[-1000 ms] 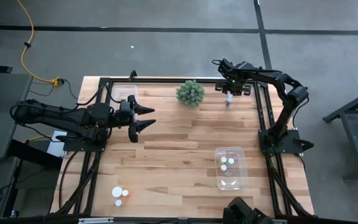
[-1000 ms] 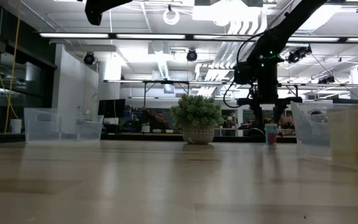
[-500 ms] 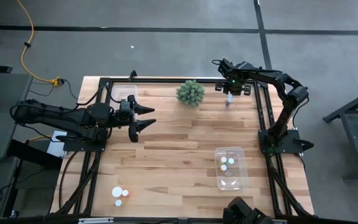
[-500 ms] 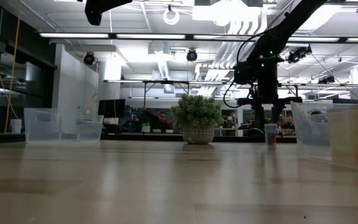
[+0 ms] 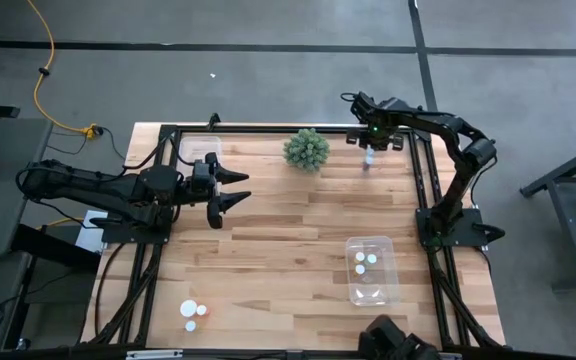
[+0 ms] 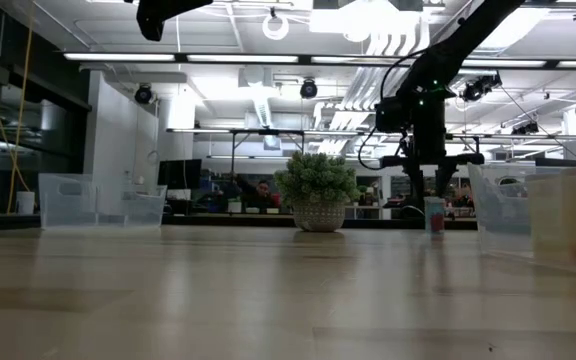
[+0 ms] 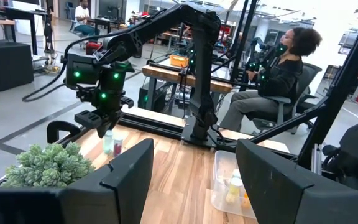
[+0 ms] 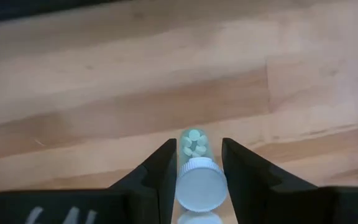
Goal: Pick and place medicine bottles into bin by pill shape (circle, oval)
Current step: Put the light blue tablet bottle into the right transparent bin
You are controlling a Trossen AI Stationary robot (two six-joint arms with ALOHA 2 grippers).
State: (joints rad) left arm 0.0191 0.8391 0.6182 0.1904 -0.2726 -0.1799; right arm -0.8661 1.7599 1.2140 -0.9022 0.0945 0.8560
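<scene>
Two small bottles with white caps stand upright on the table at the far right (image 5: 368, 160), and they also show in the left wrist view (image 7: 108, 143) (image 7: 117, 147). My right gripper (image 5: 369, 148) is closed on one of them. Its fingers grip either side of one bottle's cap (image 8: 199, 183), whose clear body holds round pills. The second cap (image 8: 197, 219) lies at the frame's edge. In the low view the bottle (image 6: 435, 214) rests on its base under the gripper (image 6: 431, 190). My left gripper (image 5: 238, 188) is open and empty, raised over the table's left middle.
A green plant ball (image 5: 306, 149) stands left of the bottles at the far edge. A clear bin (image 5: 388, 270) at the near right holds a few bottles. A second clear bin (image 5: 193, 148) is at the far left. Three bottles (image 5: 193, 312) stand at the near left.
My right gripper has closed on one of the two bottles, which stay standing on the table.
</scene>
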